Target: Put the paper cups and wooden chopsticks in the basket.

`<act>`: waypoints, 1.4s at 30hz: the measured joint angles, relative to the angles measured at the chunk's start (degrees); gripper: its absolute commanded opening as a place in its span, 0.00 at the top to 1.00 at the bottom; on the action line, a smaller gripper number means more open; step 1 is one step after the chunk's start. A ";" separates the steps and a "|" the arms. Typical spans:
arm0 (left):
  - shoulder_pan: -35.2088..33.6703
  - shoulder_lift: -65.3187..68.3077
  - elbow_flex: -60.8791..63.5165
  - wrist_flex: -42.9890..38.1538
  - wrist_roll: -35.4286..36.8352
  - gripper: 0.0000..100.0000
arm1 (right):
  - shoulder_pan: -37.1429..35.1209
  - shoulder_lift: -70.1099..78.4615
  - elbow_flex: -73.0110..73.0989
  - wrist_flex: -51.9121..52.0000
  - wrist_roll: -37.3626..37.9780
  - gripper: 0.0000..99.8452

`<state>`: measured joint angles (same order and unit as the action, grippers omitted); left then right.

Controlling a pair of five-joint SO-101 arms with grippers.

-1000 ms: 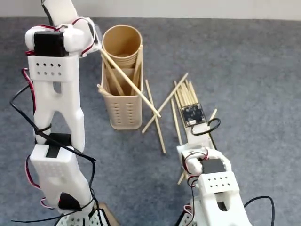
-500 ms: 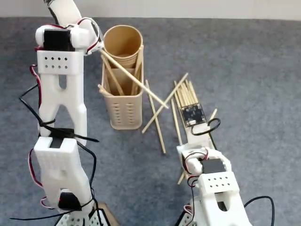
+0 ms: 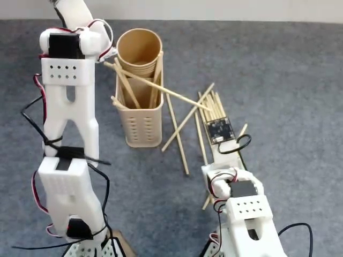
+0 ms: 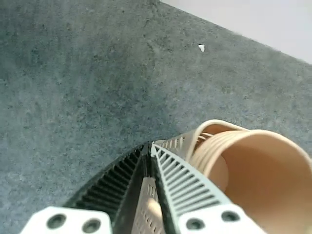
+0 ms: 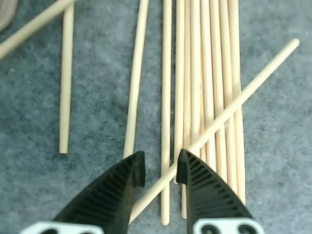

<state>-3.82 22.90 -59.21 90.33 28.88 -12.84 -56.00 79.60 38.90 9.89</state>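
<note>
A beige slotted basket (image 3: 143, 128) stands on the grey carpet with stacked paper cups (image 3: 139, 48) and a few chopsticks in it. My left gripper (image 3: 109, 58) sits at the basket's far left corner, shut and empty, near a wooden chopstick (image 3: 161, 92) that slants across the basket toward the right. The left wrist view shows the closed gripper (image 4: 147, 145) beside the basket rim (image 4: 187, 141) and the cups (image 4: 253, 165). My right gripper (image 5: 159, 165) is open, low over a bundle of chopsticks (image 5: 204, 73), with one chopstick (image 5: 229, 109) lying diagonally across them.
Loose chopsticks (image 3: 177, 134) lie crossed on the carpet between the basket and the bundle (image 3: 210, 104). The right arm (image 3: 238, 198) stretches from the front edge. Open carpet spreads to the far right.
The chopstick across the basket has swung, its right end rising from near the basket's right side toward the bundle. The left arm shifted slightly right. The right arm stayed still.
</note>
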 measured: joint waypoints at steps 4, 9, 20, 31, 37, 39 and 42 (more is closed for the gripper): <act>-3.60 -7.65 0.00 0.35 -5.45 0.98 | 7.21 0.00 -0.09 -0.53 -0.35 0.88; -11.96 -13.80 0.97 9.23 -14.33 0.87 | 15.30 0.00 -7.38 0.70 -2.11 0.88; -17.76 -19.60 44.57 9.14 -27.69 0.85 | 7.56 0.00 -36.31 5.80 -4.75 0.88; -17.85 -47.65 100.75 -23.12 -28.92 0.85 | -6.51 10.81 -62.95 11.60 -3.78 0.88; -17.85 -60.66 118.15 -36.13 -32.88 0.85 | -17.93 32.88 -81.85 24.00 8.79 0.88; -17.85 -61.19 120.88 -37.45 -33.58 0.85 | -19.69 40.44 -88.79 29.10 14.33 0.88; -17.85 -60.40 123.34 -41.85 -33.93 0.85 | -20.31 50.02 -97.41 37.27 22.24 0.88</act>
<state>-21.67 -37.49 64.13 48.48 -5.05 -33.14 -5.98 -17.80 76.18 32.13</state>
